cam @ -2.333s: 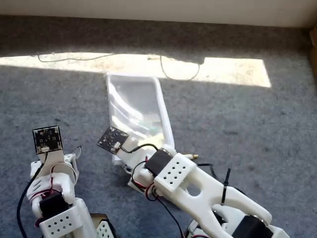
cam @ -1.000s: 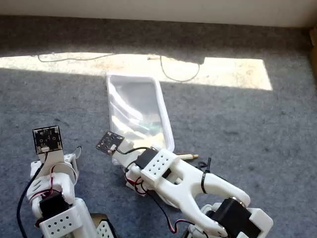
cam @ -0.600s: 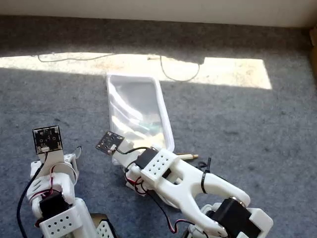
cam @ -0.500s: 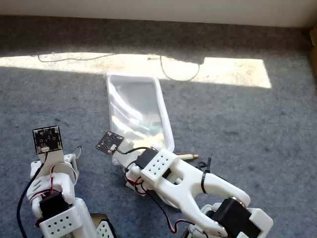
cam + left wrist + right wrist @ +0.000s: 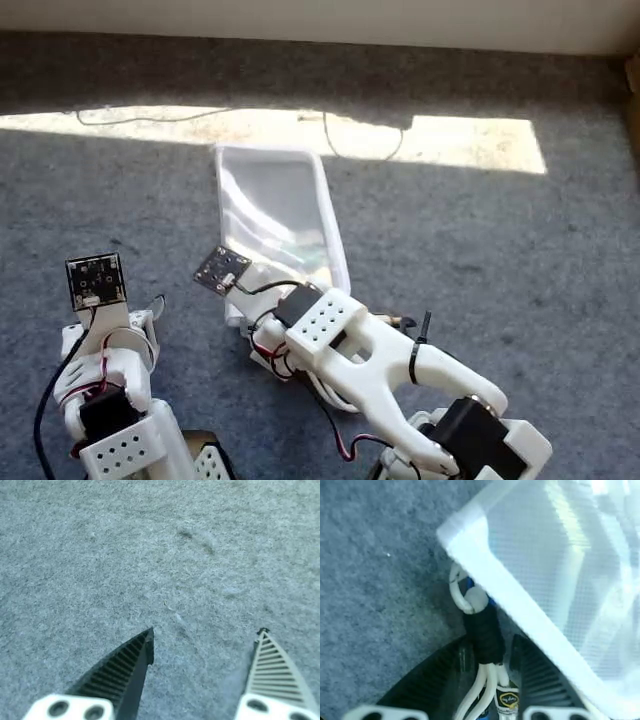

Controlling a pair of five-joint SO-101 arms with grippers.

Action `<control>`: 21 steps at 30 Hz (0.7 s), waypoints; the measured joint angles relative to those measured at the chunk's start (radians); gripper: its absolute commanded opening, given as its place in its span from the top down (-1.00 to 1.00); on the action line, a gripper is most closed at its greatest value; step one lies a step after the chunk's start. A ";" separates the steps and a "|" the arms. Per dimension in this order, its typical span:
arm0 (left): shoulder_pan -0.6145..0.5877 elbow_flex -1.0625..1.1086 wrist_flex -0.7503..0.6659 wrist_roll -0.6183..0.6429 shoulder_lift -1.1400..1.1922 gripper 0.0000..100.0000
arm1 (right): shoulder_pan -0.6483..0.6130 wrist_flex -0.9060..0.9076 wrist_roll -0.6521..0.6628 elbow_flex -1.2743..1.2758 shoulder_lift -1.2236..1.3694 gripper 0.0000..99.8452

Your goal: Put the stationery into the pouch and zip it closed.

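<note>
While the right gripper is open around a cable bundle, a black-wrapped one with white cords running back between the jaws, I read this as the step of filling the pouch. That bundle sits right at the corner of the pouch, touching its white edge band. The bundle reaches deep, with the cord well down in the jaws rather than out at the tips. Good start!

Over on the other side, the left gripper hangs with its jaws spread wide, nothing between them but grey carpet.

From the high view, the pouch lies flat with its far end up in the sunlit strip. The right arm sits over its near end, and the left arm is well apart from it. Pale green stationery shows through the clear side, inside the pouch and towards that near end. A thin stick-like end pokes out beside the right arm; whether it is in or out of the pouch I cannot tell.

To do this well, I'd lift the bundle clear of the band and into the pouch. Catch the band and the light pouch may just drag across the carpet. Nothing pins the pouch down, so bracing it with the idle left gripper would help. Steady pace and a firm pinch, since a cord can slip.
</note>
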 measured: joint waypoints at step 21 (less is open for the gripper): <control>0.000 0.000 0.000 0.000 0.000 0.40 | 0.000 -0.044 0.000 0.000 0.000 0.72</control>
